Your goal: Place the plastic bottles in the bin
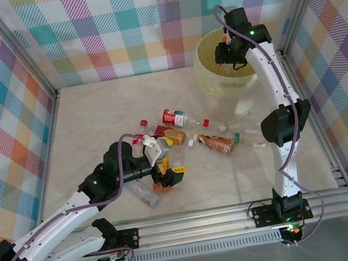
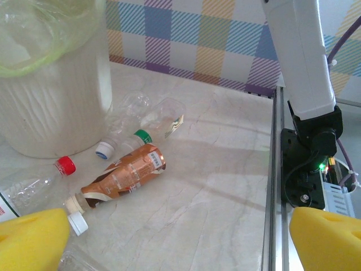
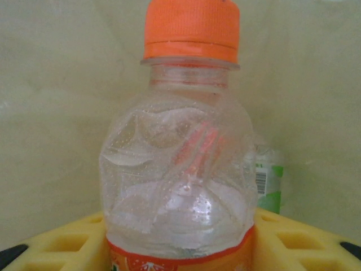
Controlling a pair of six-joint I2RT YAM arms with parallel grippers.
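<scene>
Your bench point(image 1: 92, 117) is a pale, marble-patterned top, closed in on three sides by plaid walls point(image 1: 130, 18) in many colours, with a metal frame point(image 1: 207, 216) along the near edge where the arms are bolted. The bin point(image 1: 218, 74) stands at the far right corner of the bench, and your right gripper point(image 1: 226, 52) hangs over its mouth. From the right wrist you can see that gripper point(image 3: 180, 251) letting go of an orange-capped bottle point(image 3: 180, 169), its yellow fingers point(image 3: 62, 243) on either side of the orange label. The bottle is upright and dented, and the bin's pale wall point(image 3: 56, 113) is close behind it. A green-labelled bottle point(image 3: 269, 183) shows just past its right shoulder. The other plastic bottles point(image 1: 188, 135) lie scattered on the bench in front of the bin, among them a red-labelled bottle point(image 1: 175, 117) and a brown-labelled bottle point(image 1: 219, 143) on their sides. Your left gripper point(image 1: 168, 163) is raised above the near left edge of that scatter. In its wrist view the left gripper point(image 2: 180, 248) has its jaws spread wide, holding nothing. The brown-labelled bottle point(image 2: 121, 178) lies ahead of it and to the left, near the foot of the bin point(image 2: 51, 113).
</scene>
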